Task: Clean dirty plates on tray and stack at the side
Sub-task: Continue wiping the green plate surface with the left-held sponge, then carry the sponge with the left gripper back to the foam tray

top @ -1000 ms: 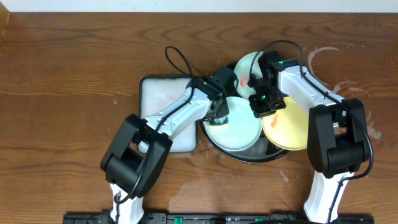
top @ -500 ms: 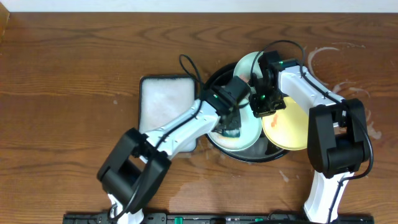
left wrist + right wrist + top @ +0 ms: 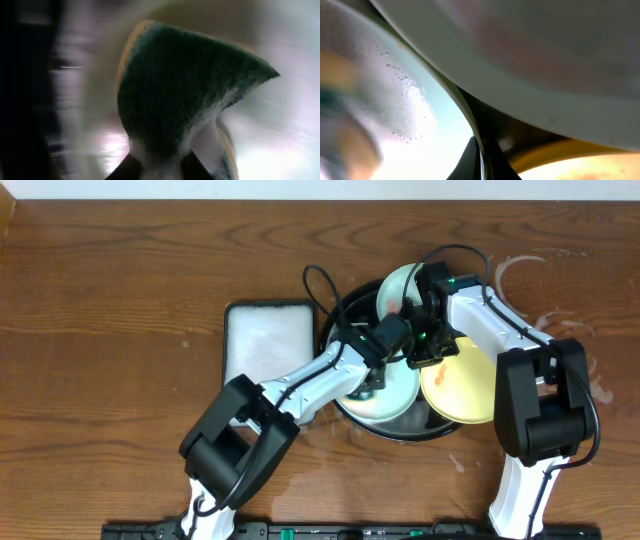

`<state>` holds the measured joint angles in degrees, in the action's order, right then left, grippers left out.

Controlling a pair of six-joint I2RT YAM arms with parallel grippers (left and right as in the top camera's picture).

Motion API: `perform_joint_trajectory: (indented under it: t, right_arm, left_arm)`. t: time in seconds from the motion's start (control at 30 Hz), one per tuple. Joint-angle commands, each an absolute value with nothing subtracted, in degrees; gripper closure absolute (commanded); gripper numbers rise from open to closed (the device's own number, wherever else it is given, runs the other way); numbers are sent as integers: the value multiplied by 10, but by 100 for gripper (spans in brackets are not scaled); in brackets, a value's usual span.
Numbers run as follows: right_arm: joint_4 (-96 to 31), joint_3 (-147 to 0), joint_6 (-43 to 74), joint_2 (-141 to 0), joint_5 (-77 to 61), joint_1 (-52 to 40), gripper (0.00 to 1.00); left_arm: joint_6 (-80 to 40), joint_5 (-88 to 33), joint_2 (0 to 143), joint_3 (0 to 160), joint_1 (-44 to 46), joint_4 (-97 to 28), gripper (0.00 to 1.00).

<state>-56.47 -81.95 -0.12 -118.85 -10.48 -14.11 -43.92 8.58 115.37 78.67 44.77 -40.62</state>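
Note:
Three plates lie in the black tray. A mint-green plate is at the front left, a second mint plate with a red smear at the back, and a yellow plate at the right. My left gripper is shut on a green sponge and presses it on the front mint plate. My right gripper is shut on that plate's rim. The wet plate face shows at the left of the right wrist view, with the yellow plate at the lower right.
A white rectangular tray stands left of the black tray. Whitish soapy rings mark the bare wooden tabletop at the right. A wet patch lies near the front edge.
My left gripper has swept with the sponge a short way over the front mint plate toward the front. The right gripper has stayed shut on the rim.

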Motion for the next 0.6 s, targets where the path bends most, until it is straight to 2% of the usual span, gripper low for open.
perform_joint_trajectory:
  t: [0.0,0.27,0.57]
  right_arm:
    - [-550,-811,17,-1198,-71,-140,99]
    - [-551,-811,17,-1198,-71,-140,99]
    - [-551,-811,17,-1198,-71,-142,99]
  left_arm:
    - [-446,300,1194,759,433,-450,92]
    - [-454,341,1133,766,432,-446,92]
    - [-488,337,962,766,380,-465,92]
